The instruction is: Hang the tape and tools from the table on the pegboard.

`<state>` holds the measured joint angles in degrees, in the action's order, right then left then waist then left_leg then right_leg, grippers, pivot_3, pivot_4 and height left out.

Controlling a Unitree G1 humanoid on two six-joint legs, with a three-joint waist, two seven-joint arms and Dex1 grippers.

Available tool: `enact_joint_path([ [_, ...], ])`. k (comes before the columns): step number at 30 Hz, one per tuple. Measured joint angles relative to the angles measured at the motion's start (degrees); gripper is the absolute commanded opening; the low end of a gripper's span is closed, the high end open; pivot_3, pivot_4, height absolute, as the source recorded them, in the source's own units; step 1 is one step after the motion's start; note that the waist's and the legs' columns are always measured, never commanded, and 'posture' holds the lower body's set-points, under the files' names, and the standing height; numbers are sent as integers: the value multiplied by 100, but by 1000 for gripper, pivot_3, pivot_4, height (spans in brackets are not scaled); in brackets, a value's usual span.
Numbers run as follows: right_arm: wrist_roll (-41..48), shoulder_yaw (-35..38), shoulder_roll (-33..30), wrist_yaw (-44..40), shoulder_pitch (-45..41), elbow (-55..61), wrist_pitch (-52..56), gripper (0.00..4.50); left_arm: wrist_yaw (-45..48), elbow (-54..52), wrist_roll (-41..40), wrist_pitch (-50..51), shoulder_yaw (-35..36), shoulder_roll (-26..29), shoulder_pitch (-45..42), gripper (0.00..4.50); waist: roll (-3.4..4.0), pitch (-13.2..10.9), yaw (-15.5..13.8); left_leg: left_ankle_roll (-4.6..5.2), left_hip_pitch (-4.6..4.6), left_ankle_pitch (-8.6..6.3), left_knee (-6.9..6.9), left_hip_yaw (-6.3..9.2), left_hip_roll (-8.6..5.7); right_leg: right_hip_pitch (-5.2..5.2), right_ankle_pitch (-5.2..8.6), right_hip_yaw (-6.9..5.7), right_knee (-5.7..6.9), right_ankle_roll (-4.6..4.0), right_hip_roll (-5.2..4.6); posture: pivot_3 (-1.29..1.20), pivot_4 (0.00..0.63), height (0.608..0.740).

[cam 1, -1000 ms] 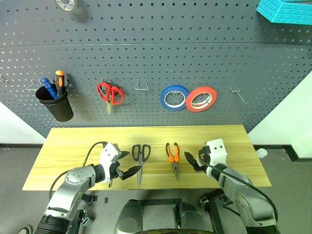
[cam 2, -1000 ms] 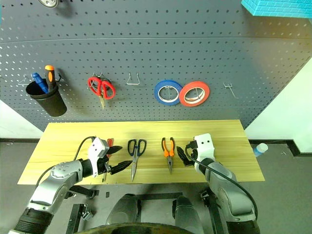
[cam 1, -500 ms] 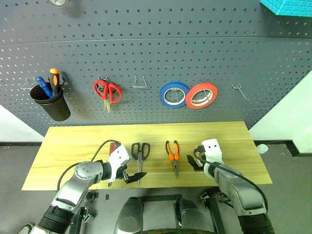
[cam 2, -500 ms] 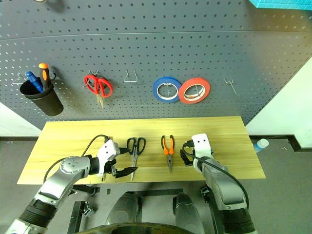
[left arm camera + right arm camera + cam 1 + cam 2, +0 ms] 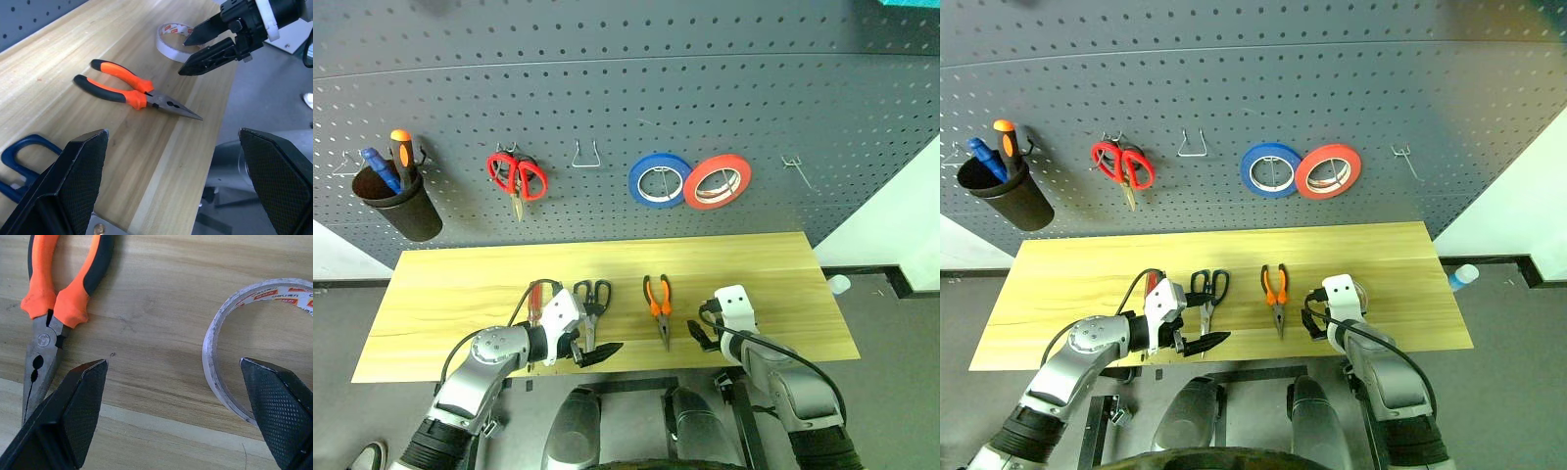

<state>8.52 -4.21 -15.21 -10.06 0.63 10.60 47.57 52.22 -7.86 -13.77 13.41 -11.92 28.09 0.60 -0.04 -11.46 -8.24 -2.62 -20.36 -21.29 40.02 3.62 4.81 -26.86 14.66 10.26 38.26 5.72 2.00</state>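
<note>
Right gripper [image 5: 215, 44], fingers spread and empty, is held low over the table [image 5: 460, 284], just above the tape [image 5: 254, 347], which lies flat under it. Pliers [image 5: 658, 305] lie alongside, nose toward the robot. Left gripper [image 5: 597, 354], also spread, is farther off.

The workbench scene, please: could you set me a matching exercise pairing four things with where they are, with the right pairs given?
Things:
1. pliers
2. blue roll
3. orange-topped screwdriver
4. tape

Places:
A. standing in the black cup on the pegboard
B. lying flat on the table, between the dark-handled scissors and the right gripper
C. lying on the table under the right gripper
D. hanging on the pegboard, beside the red roll

Pairs: 1-B, 2-D, 3-A, 4-C
</note>
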Motion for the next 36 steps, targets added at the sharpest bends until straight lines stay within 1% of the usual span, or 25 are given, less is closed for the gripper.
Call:
enact_joint_path([
  [5, -67, -86, 16, -80, -52, -160, -83, 4500, -24, -271, -74, 118, 7, 29, 201, 4447, 2, -81, 39, 1, -3, -1, -1, 0, 1, -3, 2, 0, 0, 3, 0, 296, 229, 677],
  [13, -119, -134, 64, -146, 8, -179, -223, 4500, -62, -722, -271, 282, 139, 105, 430, 4447, -16, -210, 154, 1, -5, -1, -1, 0, 1, -4, 3, 1, 0, 5, -1, 300, 248, 677],
  [20, -150, -149, 78, -156, 92, -123, -299, 4500, -109, -984, -326, 408, 193, 215, 587, 4447, -28, -259, 178, 2, -5, -1, -2, 1, 1, -5, 5, 1, -1, 8, 0, 302, 257, 677],
  [31, -139, -99, 78, -169, 242, 176, -284, 4500, -237, -1613, -577, 776, 328, 448, 897, 4447, -53, -455, 184, 2, -17, -1, -4, 1, 2, -18, 6, 3, 0, 10, 0, 313, 306, 677],
  [34, -123, -52, 91, -167, 300, 281, -249, 4500, -278, -1822, -680, 914, 425, 541, 1007, 4447, -44, -496, 182, 1, -21, -1, -4, 1, 2, -22, 7, 4, 0, 10, -1, 316, 321, 677],
  [36, -96, -6, 96, -174, 329, 361, -232, 4116, -316, -1964, -745, 1017, 477, 574, 1083, 4472, -46, -555, 180, 1, -22, -1, -4, 1, 2, -23, 11, 5, 0, 18, -1, 320, 327, 677],
])
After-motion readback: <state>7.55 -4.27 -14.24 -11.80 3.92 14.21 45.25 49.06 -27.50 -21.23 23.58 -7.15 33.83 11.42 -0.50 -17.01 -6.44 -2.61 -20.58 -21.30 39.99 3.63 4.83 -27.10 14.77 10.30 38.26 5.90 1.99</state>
